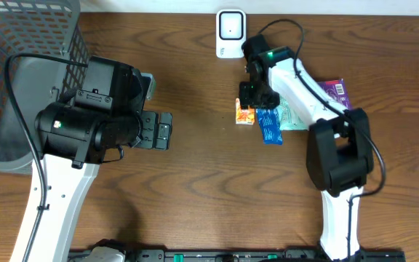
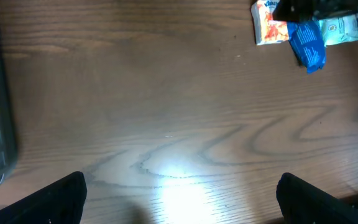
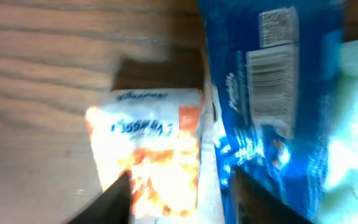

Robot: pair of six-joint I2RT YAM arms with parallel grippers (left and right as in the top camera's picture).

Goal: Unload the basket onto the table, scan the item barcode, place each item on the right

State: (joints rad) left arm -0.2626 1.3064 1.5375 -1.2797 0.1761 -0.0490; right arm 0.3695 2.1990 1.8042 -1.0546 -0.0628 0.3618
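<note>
Orange packet (image 3: 148, 149) is straddled, ungripped, by part-open right pincer (image 3: 180, 177); left pincer (image 2: 182, 186) is held wide, empty; white scanner (image 1: 230, 33) not yet reached.

The view is blurred. An orange packet (image 3: 154, 143) lies flat on the wooden table (image 3: 55, 74), its print upside down. Just beside it on the right lies a blue packet (image 3: 229, 93), its white barcode (image 3: 271, 87) facing up. A pale green packet (image 3: 356, 124) shows at the right edge. The right gripper (image 3: 182, 199) hangs low, dark fingers (image 3: 114, 202) apart, straddling the orange packet's lower edge and the blue packet's left edge
</note>
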